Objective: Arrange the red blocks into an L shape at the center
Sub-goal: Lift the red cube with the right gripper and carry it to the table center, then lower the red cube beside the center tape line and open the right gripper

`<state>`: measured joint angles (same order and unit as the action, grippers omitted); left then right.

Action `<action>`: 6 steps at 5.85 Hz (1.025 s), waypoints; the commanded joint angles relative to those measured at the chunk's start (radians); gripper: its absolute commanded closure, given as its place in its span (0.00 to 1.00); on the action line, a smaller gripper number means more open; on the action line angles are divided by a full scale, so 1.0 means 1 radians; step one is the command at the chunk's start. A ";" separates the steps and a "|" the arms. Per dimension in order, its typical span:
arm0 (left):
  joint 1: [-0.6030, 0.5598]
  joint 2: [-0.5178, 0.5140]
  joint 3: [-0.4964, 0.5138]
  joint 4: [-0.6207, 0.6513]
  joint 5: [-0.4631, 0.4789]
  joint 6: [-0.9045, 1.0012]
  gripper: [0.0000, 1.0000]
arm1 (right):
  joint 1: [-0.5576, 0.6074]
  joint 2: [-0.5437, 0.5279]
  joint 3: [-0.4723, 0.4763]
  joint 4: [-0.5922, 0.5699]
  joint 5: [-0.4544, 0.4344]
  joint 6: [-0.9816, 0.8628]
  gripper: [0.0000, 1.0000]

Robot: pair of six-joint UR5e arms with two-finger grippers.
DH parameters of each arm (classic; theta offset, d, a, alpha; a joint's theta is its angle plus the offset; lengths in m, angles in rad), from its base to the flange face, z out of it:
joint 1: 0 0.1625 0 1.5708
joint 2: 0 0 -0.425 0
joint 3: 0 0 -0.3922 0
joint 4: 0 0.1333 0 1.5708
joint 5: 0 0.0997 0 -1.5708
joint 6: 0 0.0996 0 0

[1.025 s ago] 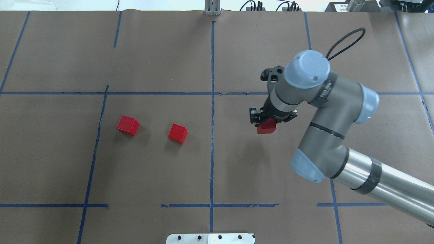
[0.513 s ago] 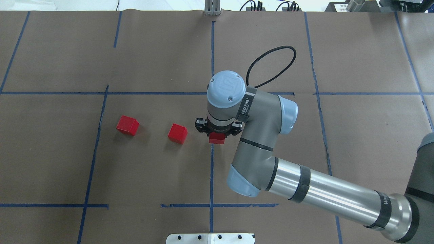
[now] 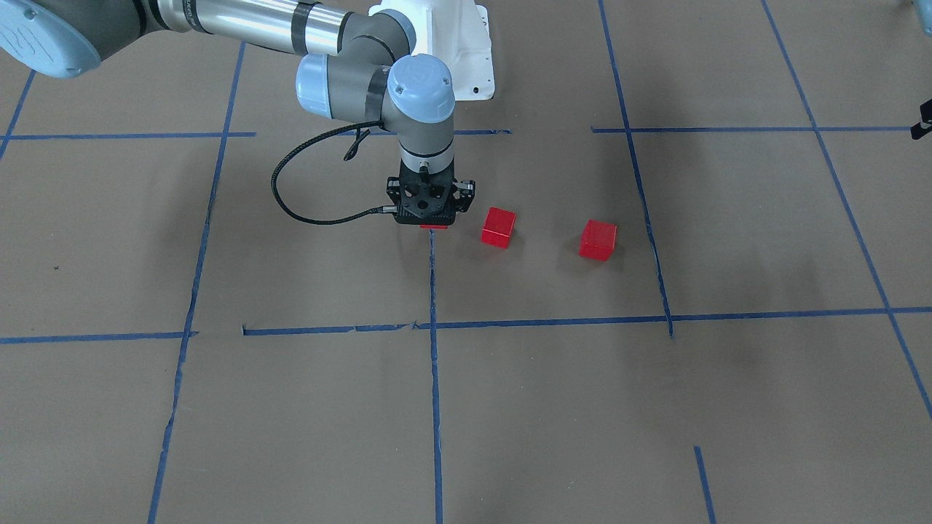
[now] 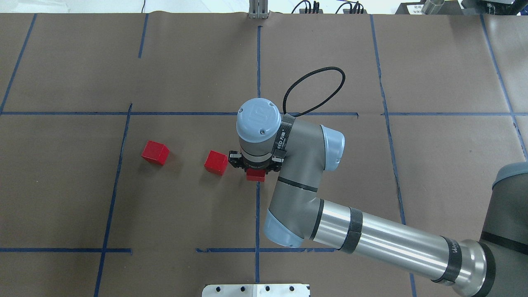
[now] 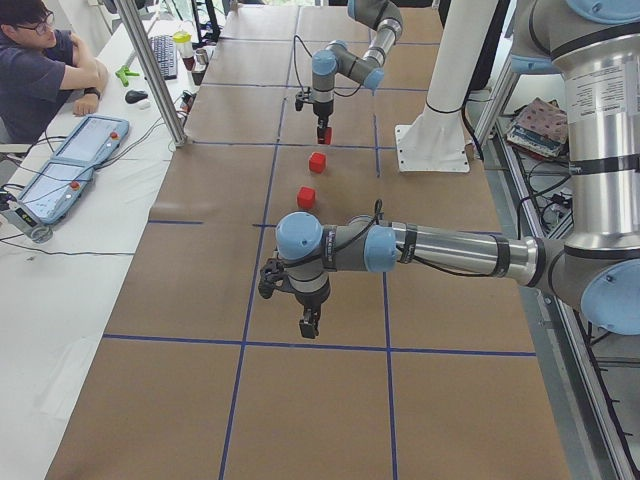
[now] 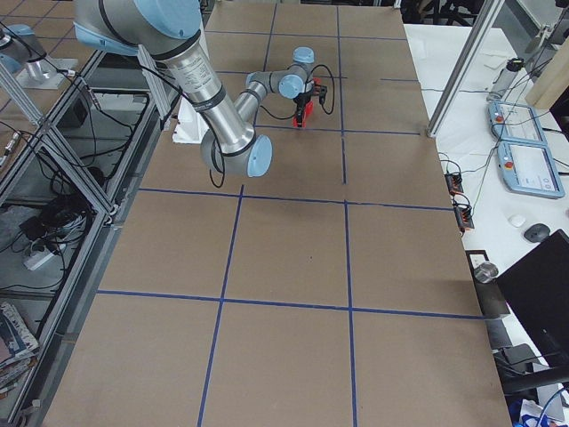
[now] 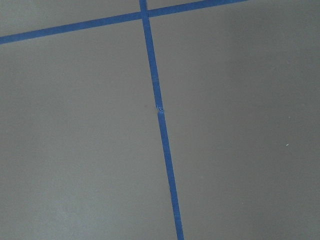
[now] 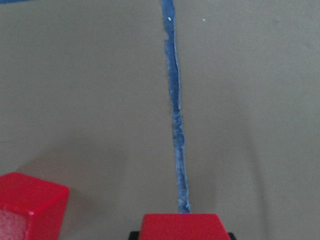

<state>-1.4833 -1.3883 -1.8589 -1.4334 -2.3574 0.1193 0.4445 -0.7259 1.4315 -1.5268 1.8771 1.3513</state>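
My right gripper (image 4: pixel 255 172) points straight down and is shut on a red block (image 4: pixel 255 176), low over the centre blue tape line. The front view shows the gripper (image 3: pixel 431 220) with only a sliver of that block (image 3: pixel 435 226) below it. In the right wrist view the held block (image 8: pixel 182 227) is at the bottom edge. A second red block (image 4: pixel 216 162) lies just to its left, apart from it. A third red block (image 4: pixel 155 152) lies further left. My left gripper (image 5: pixel 310 322) hovers over bare paper in the exterior left view; it is wide open.
Brown paper with blue tape grid lines (image 4: pixel 258 70) covers the table. A black cable (image 4: pixel 313 90) loops off the right wrist. A white base plate (image 4: pixel 255 290) sits at the near edge. A person (image 5: pixel 40 60) sits at a side desk.
My right gripper has carried the red block leftward, from well right of the centre line to over it, close beside the middle block. The two lying blocks have not moved.
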 commanded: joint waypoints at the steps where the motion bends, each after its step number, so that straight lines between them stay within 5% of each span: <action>1: 0.000 0.002 0.003 0.002 -0.028 -0.001 0.00 | -0.007 -0.001 -0.006 0.001 -0.001 -0.008 0.75; 2: 0.000 0.002 0.003 0.004 -0.028 -0.001 0.00 | -0.007 -0.001 -0.008 0.002 -0.001 -0.011 0.51; 6: 0.000 0.002 0.012 0.004 -0.028 -0.001 0.00 | -0.009 0.000 -0.032 0.002 -0.001 -0.035 0.33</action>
<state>-1.4833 -1.3867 -1.8476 -1.4298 -2.3853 0.1181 0.4361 -0.7278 1.4059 -1.5251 1.8761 1.3208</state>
